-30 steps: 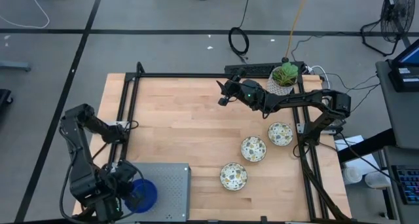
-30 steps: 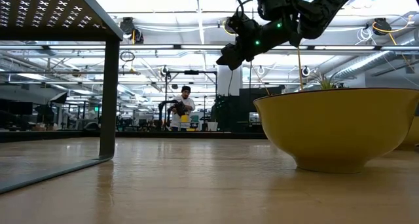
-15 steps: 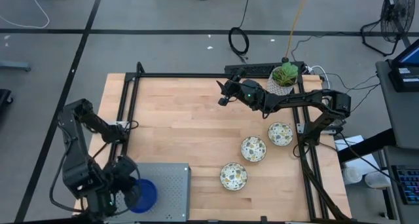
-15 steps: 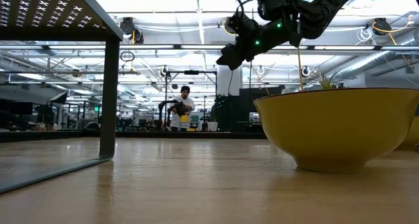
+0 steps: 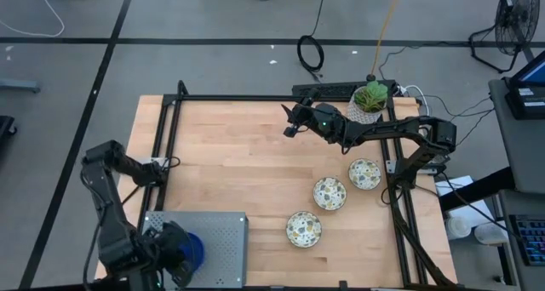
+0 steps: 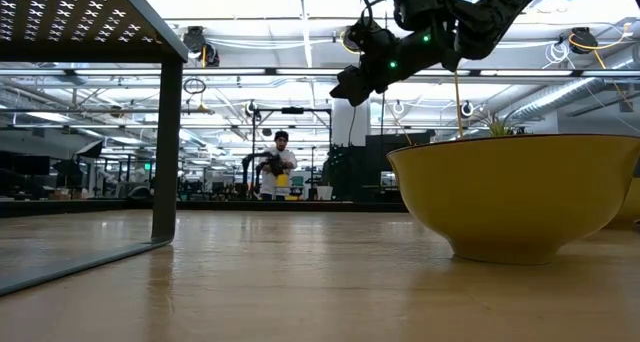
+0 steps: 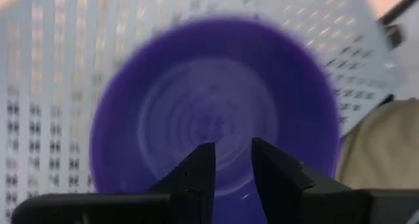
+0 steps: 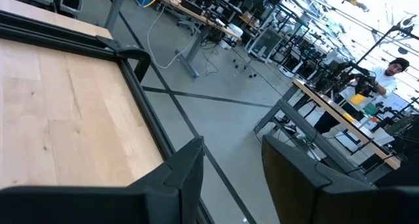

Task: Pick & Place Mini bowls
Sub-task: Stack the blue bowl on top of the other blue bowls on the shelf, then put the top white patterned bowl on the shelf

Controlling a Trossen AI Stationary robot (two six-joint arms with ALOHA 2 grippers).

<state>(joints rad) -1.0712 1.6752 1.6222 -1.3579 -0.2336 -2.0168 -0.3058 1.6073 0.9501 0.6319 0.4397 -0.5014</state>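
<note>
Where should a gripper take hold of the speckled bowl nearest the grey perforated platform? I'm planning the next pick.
Probably by the rim, from straight above. The speckled bowl sits upright and open on the table, apart from the other two bowls, so one finger could go inside and one outside its thin wall. It is round, so any part of the rim should do; the side facing the grey platform looks clearest.

The left gripper (image 7: 232, 160) points down with fingers a little apart; the right gripper (image 5: 289, 121) hangs raised, its fingers apart.
</note>
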